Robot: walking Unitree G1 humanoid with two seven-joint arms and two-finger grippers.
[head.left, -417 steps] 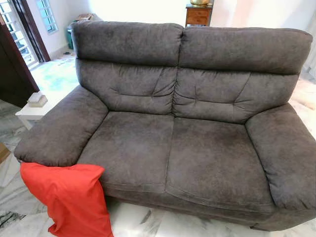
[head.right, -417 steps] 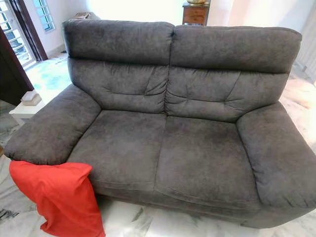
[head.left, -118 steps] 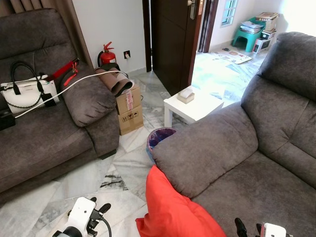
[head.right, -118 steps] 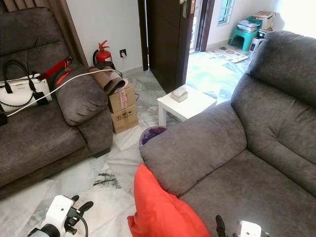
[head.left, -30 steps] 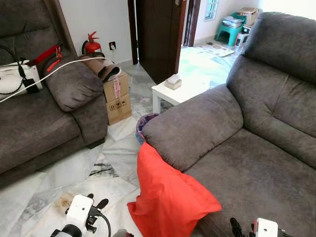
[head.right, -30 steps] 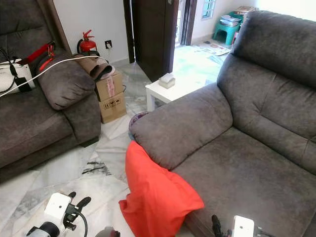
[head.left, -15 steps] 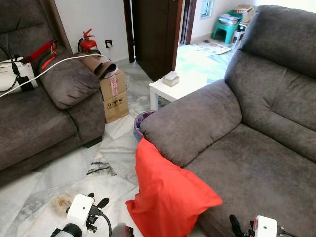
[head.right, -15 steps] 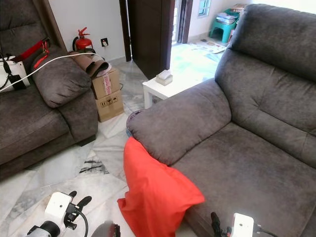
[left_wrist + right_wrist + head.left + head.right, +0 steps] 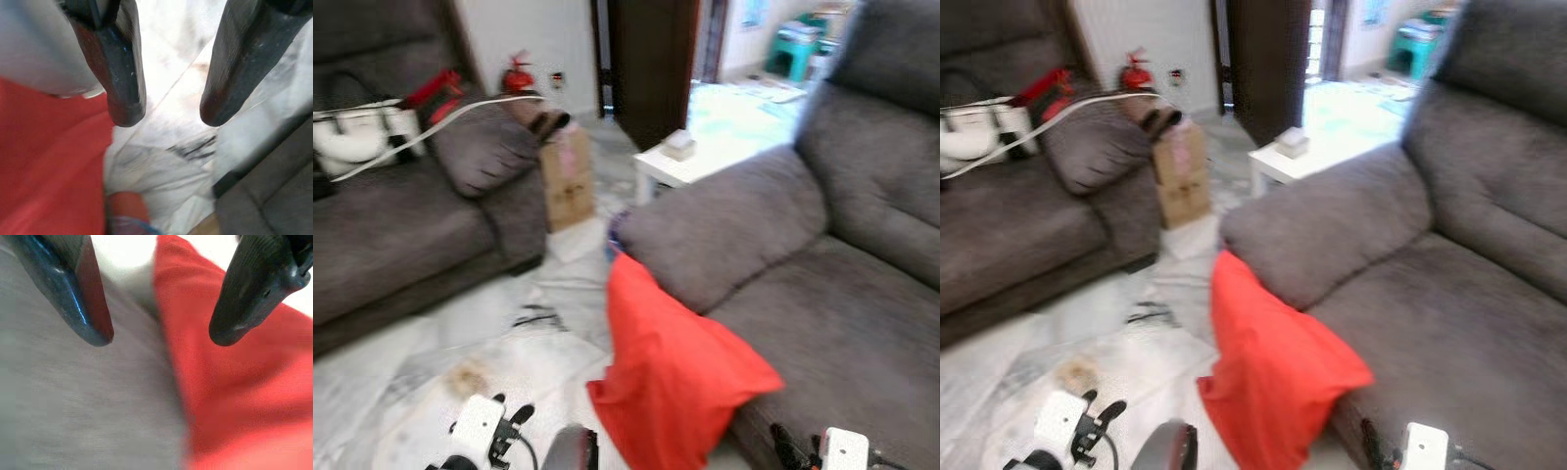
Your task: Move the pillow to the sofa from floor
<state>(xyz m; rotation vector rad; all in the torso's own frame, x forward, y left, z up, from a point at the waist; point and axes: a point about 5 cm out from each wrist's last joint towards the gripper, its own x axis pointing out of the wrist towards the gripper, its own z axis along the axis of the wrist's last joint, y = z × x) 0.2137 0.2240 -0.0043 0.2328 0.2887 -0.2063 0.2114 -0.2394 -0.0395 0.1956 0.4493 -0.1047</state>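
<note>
Pillow (image 9: 675, 377), red, stands on the marble floor (image 9: 431, 352), leaning against the front corner of the grey sofa (image 9: 842, 294) just below its armrest (image 9: 724, 230). One corner of the pillow overlaps the front edge of the seat cushion; the rest hangs down to the floor. Head views are motion-blurred, so edges are soft.

Left gripper (image 9: 166, 110): fingers apart, nothing between them. Beyond its tips, pale marble tile; red fabric of the pillow off to one side, not touching the fingers. In the head views its white wrist housing sits low, over the floor, apart from the pillow.

Right gripper (image 9: 159, 338): fingers apart, nothing held. Grey sofa fabric lies behind one finger and the red pillow behind the other; the boundary between them runs through the gap. Contact with either surface cannot be judged, probably hovering just above.

Surroundings: second grey sofa (image 9: 401, 235) on the robot's left, with a white handbag (image 9: 352, 137) and a white cable (image 9: 440, 122) on it. Cardboard box (image 9: 568, 181) stands beside its armrest. Small white side table (image 9: 680, 162) behind the near sofa's armrest, with a small box-like item on top, too blurred to identify. Red fire extinguisher (image 9: 517, 73) by the wall near a dark door (image 9: 651, 59).
</note>
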